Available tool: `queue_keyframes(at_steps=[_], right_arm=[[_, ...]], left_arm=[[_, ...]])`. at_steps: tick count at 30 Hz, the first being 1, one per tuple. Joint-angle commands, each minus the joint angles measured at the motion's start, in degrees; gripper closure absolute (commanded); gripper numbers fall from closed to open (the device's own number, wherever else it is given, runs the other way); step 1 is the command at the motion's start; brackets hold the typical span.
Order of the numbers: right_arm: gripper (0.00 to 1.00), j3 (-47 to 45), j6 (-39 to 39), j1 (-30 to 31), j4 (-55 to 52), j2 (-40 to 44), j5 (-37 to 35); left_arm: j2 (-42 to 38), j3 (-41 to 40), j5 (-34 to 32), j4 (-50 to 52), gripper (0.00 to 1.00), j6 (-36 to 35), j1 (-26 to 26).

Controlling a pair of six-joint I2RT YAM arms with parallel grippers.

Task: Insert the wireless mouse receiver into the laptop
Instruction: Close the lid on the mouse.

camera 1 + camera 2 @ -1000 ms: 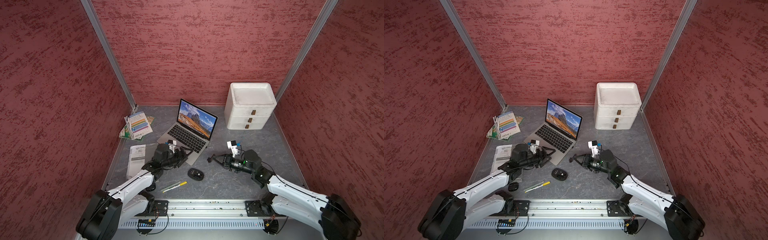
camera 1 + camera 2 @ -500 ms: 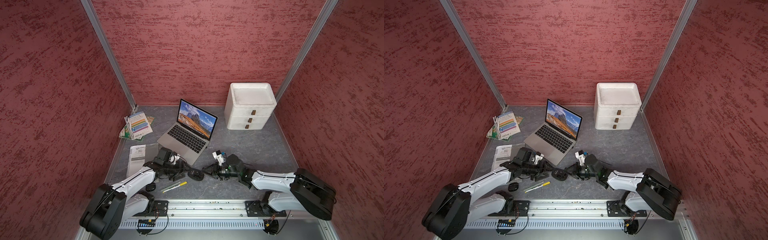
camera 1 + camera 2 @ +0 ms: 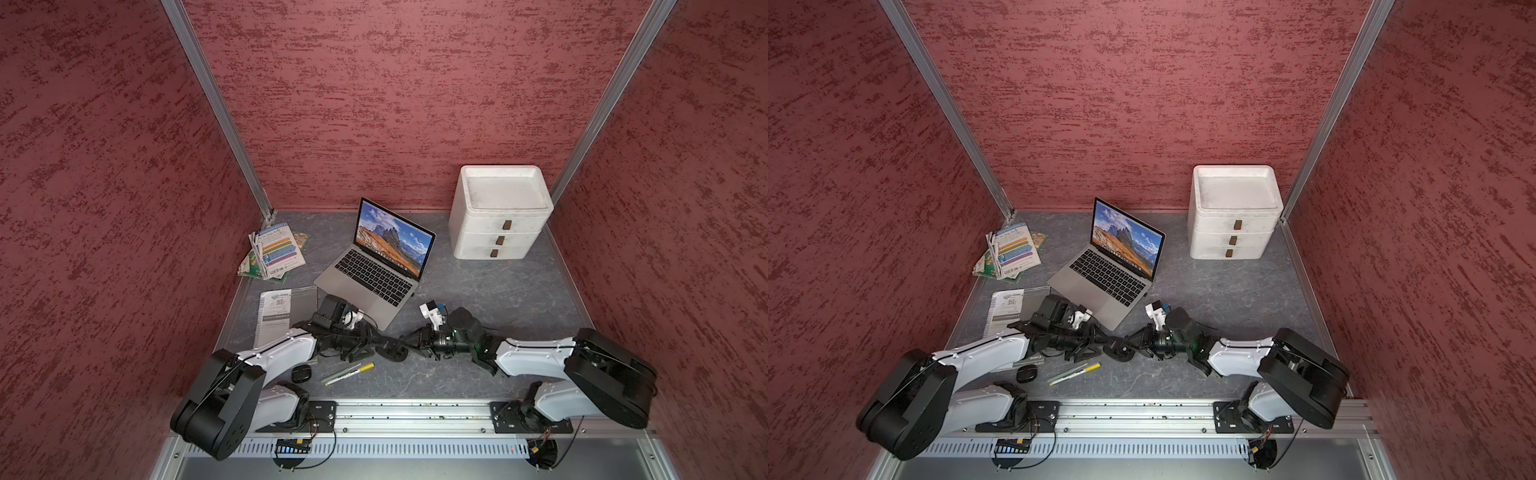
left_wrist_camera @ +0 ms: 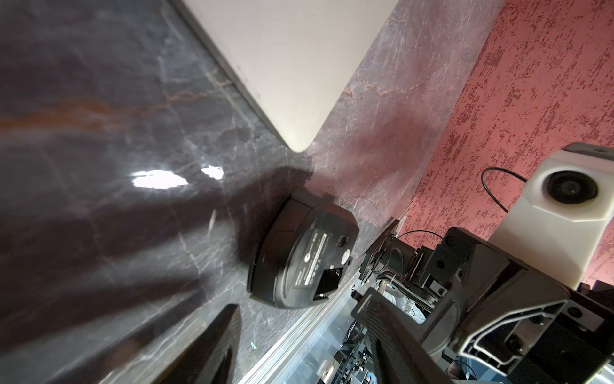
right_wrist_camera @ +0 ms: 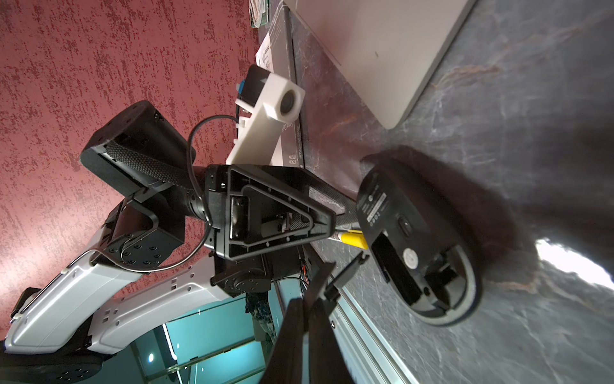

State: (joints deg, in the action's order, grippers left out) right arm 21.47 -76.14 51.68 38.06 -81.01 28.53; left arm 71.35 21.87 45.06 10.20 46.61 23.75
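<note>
One laptop (image 3: 371, 277), one mouse (image 3: 392, 353), one drawer unit (image 3: 500, 216) with three drawers, two pens (image 3: 348, 373), one small black object (image 3: 300, 375), one booklet (image 3: 275, 316), one pile of leaflets (image 3: 276, 253).

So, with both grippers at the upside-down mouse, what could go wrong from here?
1. The computer mouse lies upside down on its rounded back on the smooth table. The open left gripper, close beside its rim, may push or spin it instead of clamping it.
2. The shut right gripper points at the mouse from the opposite side, very near the left one, so their fingers may collide.
</note>
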Motion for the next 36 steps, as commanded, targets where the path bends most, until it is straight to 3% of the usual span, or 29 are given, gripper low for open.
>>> queue_keyframes(at_steps=[1, 24, 31, 36], right_arm=[[1.00, 1.15, -0.59, 0.70, 2.04, -0.75, 0.65], [1.00, 0.66, -2.29, 0.88, 1.69, -3.99, 0.77], [0.83, 1.12, -1.38, 0.88, -3.48, -2.72, 1.01], [0.78, 1.27, -1.00, 0.84, -6.56, -1.54, 1.32]], left_arm=[[0.98, 0.31, 1.05, -2.31, 0.36, -0.95, 0.21], [4.84, -0.07, 1.41, -4.18, 0.42, -1.96, 0.25], [6.49, 0.10, 1.36, -5.45, 0.46, -2.10, 0.25], [7.02, -0.07, 1.32, -5.49, 0.48, -2.28, 0.26]])
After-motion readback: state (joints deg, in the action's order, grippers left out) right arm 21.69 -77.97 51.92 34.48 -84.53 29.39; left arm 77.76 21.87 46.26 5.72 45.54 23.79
